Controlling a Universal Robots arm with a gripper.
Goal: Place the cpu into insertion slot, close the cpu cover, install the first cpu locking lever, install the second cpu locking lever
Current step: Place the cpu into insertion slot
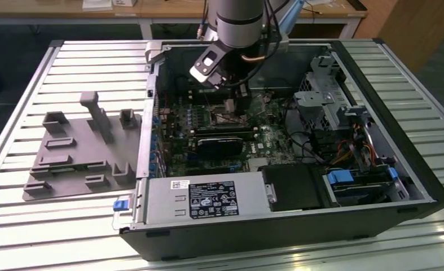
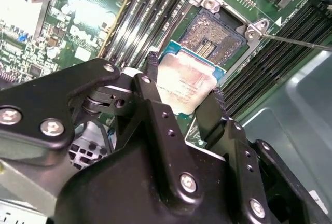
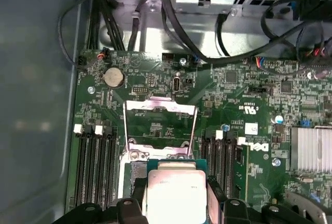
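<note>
My gripper (image 2: 184, 86) is shut on the cpu (image 2: 191, 71), a flat square chip with a silvery-tan top, its black fingers (image 2: 152, 76) pressing on two opposite edges. The chip hangs a little above the green board, just short of the insertion slot (image 2: 218, 33), whose dark pin field lies bare. In the first wrist view the cpu (image 3: 174, 182) covers most of the slot (image 3: 132, 171), and the cpu cover (image 3: 161, 108) is flipped open, lying flat beyond it. A thin lever wire (image 2: 295, 41) sticks out from the slot's corner. The exterior view shows the gripper (image 1: 232, 95) low inside the case, over the slot (image 1: 223, 117).
Memory slots (image 3: 96, 167) flank the socket on both sides. A black block (image 1: 222, 144) sits on the board nearer the power supply (image 1: 199, 197). A drive cage and cables (image 1: 327, 96) fill the exterior view's right. A grey fixture (image 1: 79, 152) lies on the slatted table (image 1: 26, 237).
</note>
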